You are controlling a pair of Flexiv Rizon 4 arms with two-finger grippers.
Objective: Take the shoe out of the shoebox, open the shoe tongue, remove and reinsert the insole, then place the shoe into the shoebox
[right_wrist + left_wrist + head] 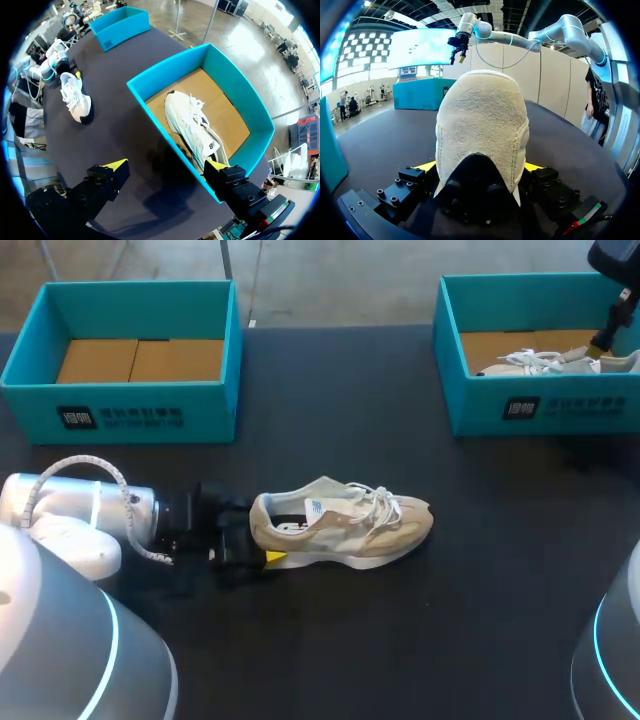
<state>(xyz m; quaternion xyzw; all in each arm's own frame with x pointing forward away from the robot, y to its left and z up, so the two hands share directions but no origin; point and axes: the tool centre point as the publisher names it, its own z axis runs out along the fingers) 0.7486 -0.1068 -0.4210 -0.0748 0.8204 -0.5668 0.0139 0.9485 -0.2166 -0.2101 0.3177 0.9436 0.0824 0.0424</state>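
Left gripper (480, 166): closed on the heel of the beige shoe (345, 525), one yellow tip pressed against each side.
Beige shoe: upright on the table (420, 640), near the middle, toe pointing right.
Right gripper (165, 165): spread wide and empty, above the far-right shoebox (165, 67), which holds a white shoe (192, 125).
Risk: gripped only by the heel, the beige shoe may twist or slip once its front is handled.
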